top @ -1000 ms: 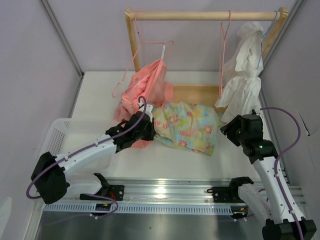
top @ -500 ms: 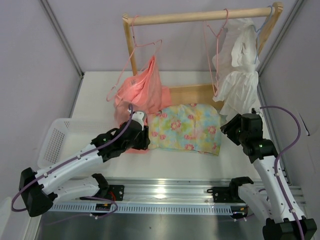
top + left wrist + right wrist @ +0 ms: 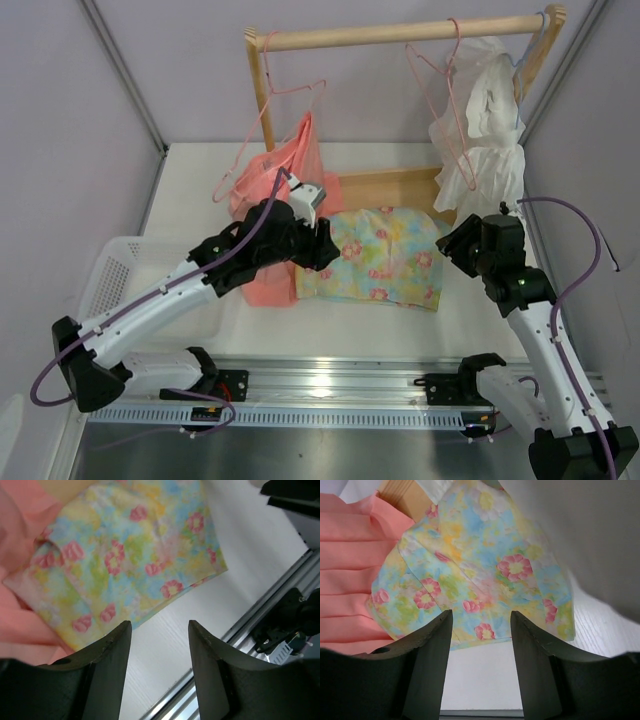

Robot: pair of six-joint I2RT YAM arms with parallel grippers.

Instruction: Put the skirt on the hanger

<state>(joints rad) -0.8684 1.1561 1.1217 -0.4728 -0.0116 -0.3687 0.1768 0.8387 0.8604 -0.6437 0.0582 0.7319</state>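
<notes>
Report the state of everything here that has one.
skirt, lying spread flat on the table, unheld
hanger, empty, hanging on the rod
salmon garment, hanging from the rod
white garment, hanging from the rod
left gripper, open, empty
right gripper, open, empty

Garments: three – skirt (image 3: 385,255), salmon garment (image 3: 265,195), white garment (image 3: 490,150)
Hangers: three – bare pink hanger (image 3: 433,105), dressed pink hanger (image 3: 295,90), blue hanger (image 3: 520,70)
Rack (image 3: 400,33): one
Basket (image 3: 105,275): one
Arms: two – left arm (image 3: 160,300), right arm (image 3: 540,330)
Grippers: two – left gripper (image 3: 159,627), right gripper (image 3: 481,615)
</notes>
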